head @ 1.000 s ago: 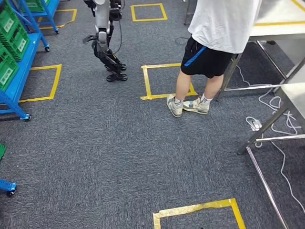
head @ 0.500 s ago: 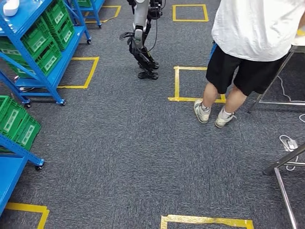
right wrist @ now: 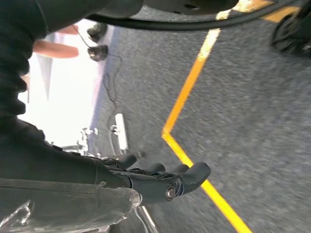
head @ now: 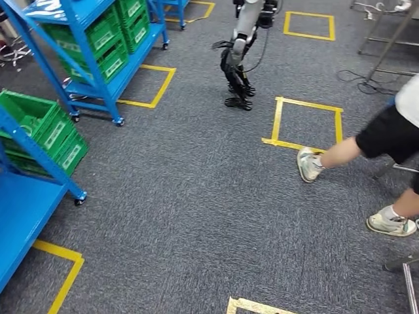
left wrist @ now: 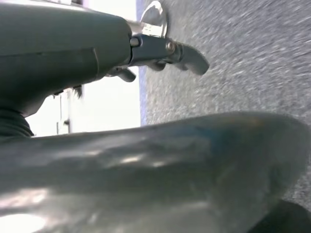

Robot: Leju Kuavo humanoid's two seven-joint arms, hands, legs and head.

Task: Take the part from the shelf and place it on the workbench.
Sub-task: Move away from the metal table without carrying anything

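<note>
A blue wheeled shelf [head: 91, 62] stands at the back left in the head view, with green bins [head: 106, 39] on its levels. A nearer blue shelf [head: 25, 203] runs along the left edge, with more green bins [head: 47, 127] on the floor behind it. I cannot make out the part in any bin. My left hand [left wrist: 161, 51] hangs over the grey carpet, fingers stretched out and holding nothing. My right hand [right wrist: 161, 179] also hangs over the carpet with straight fingers and nothing in it.
Another robot [head: 239, 52] stands at the back centre, beside a yellow tape square [head: 306, 124]. A person [head: 390, 134] strides at the right edge, one shoe [head: 309, 163] by the tape. Metal table legs [head: 387, 39] show at the back right. A tape corner [head: 64, 275] lies near the close shelf.
The whole picture has swung left: the camera turned, bringing the blue shelves in closer on the left and pushing the person to the right edge. The person has taken a wider step.
</note>
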